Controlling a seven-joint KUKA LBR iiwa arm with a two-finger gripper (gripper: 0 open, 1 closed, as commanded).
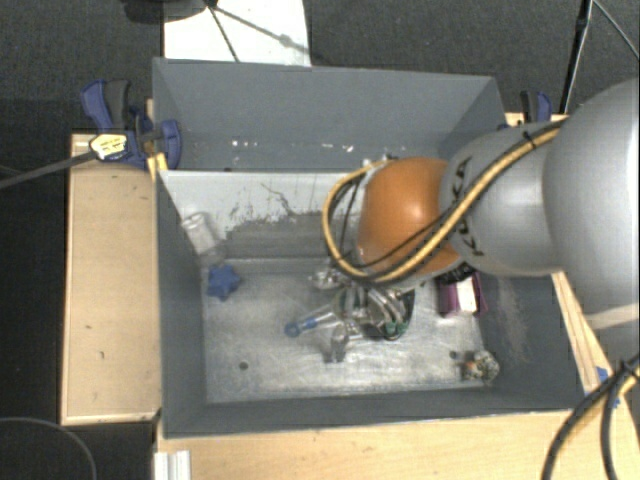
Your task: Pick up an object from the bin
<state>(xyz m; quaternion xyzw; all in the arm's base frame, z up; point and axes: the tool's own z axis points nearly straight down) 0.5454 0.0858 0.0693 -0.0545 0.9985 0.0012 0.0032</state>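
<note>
One blue-tipped stick (303, 324) lies just beside the end effector (338, 346), perhaps touching.

Slim silvery thing (312, 321) with a blue tip, lying flat near the middle of the bin (250, 363), blue end pointing left, sitting just beside the gripper (341, 340).

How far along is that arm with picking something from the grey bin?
Reaching looks done: the gripper sits low in the grey metal bin, beside a small blue-tipped stick-like thing near the middle. In hand: nothing I can see lifted. Left: gripping and raising one out.
</note>
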